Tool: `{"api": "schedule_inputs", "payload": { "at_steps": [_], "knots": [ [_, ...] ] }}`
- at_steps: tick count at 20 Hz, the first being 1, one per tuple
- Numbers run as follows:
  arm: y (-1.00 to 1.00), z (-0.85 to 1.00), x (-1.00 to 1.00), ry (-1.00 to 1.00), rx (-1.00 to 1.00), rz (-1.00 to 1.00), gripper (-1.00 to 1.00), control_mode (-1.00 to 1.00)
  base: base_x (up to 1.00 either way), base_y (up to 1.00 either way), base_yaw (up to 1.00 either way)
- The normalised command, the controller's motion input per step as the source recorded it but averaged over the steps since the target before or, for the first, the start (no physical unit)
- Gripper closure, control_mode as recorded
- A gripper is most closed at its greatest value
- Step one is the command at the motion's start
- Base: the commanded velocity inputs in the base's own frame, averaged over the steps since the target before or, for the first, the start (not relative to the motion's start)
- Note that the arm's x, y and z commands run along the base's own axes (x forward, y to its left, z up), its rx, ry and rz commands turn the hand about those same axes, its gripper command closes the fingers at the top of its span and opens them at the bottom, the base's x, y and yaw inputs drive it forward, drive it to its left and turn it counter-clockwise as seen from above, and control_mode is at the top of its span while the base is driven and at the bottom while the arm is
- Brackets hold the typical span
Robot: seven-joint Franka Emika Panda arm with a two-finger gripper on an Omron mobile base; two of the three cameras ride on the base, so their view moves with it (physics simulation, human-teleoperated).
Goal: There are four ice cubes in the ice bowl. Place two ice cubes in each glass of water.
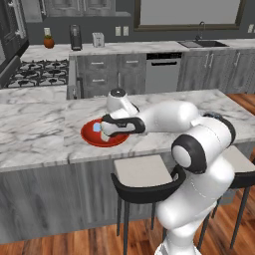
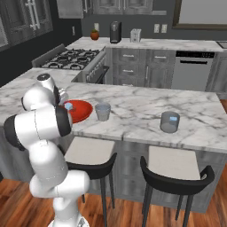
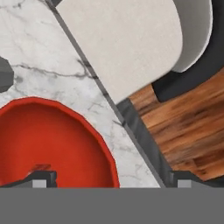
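The counter (image 2: pixel 133 104) carries the red bowl (image 2: pixel 82 111) near its front edge, with a stool (image 1: pixel 141 170) below. One glass (image 2: pixel 102 111) stands just beside the bowl, the other (image 2: pixel 170 121) well apart. A pale cube (image 2: pixel 68 106) lies in the bowl: light, hard, likely slippery, best pinched across flat faces. The gripper (image 3: pixel 109 180) hovers over the bowl's rim, jaws apart and empty.

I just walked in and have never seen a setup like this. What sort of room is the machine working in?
A home-style kitchen, computer-rendered rather than real. A gas stove stands by the back counter, a dishwasher sits under it, and bar stools are tucked against a marble island holding a red bowl.
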Motion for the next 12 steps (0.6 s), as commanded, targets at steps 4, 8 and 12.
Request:
{"api": "schedule_inputs", "payload": {
  "at_steps": [4, 8, 12],
  "knots": [
    [-0.12, -0.04, 0.56, 0.0, -0.04, 0.04, -1.0, -1.0, 0.0, 0.0, 0.0],
    [-0.15, -0.12, 0.34, -0.02, 0.0, 0.0, -1.0, -1.0, 0.0, 0.0, 0.0],
    [-0.1, -0.26, 0.14, -0.04, 0.0, 0.0, -1.0, -1.0, 0.0, 0.0, 0.0]
  ]
}}
